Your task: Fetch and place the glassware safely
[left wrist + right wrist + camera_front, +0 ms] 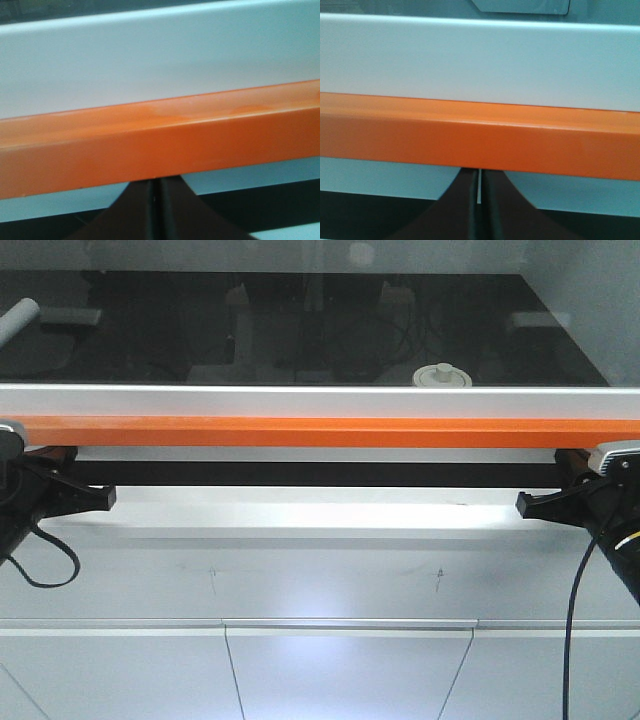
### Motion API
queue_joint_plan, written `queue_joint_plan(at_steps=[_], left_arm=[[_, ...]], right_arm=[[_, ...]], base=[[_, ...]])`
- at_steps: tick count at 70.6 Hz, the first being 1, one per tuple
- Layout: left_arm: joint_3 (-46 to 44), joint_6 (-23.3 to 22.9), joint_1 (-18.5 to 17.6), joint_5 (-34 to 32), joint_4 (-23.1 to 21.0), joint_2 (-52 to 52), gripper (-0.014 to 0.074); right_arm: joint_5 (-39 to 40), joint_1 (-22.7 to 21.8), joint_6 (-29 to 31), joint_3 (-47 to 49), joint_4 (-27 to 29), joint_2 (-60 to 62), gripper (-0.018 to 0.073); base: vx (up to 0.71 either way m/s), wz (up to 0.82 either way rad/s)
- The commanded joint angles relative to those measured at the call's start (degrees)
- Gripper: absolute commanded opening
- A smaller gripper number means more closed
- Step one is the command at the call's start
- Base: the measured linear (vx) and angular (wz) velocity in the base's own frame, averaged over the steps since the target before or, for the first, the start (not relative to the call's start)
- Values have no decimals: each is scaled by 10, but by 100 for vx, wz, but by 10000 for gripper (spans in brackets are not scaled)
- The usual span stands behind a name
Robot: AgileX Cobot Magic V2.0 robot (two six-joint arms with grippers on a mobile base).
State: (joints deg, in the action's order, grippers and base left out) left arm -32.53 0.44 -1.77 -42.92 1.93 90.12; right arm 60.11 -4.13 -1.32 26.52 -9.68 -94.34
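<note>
My left gripper (98,498) and right gripper (530,504) each have their fingers pressed together, holding nothing, just below the orange bar (320,431) near its two ends. I can't tell if they touch it. I judge this is the opening step: lifting that bar evenly from both sides. The glass jar (441,377) sits beyond the bar, right of its middle, behind the glass. There is little room under the bar.
</note>
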Motion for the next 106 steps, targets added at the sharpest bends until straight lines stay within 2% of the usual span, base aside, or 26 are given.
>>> queue_joint_plan(at_steps=[1, 19, 56, 94, 106], left_arm=[[-48, 1, -4, -143, -4, -51, -7], [-67, 1, -4, -116, -3, -88, -7], [-147, 1, -4, -18, 0, -167, -7], [-155, 1, -4, 67, 1, -231, -7], [-155, 1, -4, 137, 16, -270, -7]], right_arm=[[81, -1, 4, 22, 2, 47, -1], [14, -1, 3, 65, -3, 90, -1], [-82, -1, -13, 136, -12, 183, -1], [-164, -1, -24, 143, -16, 245, -1], [-221, -1, -43, 143, -42, 281, -1]], base=[[0, 0], [0, 0], [0, 0], [0, 0], [0, 0]])
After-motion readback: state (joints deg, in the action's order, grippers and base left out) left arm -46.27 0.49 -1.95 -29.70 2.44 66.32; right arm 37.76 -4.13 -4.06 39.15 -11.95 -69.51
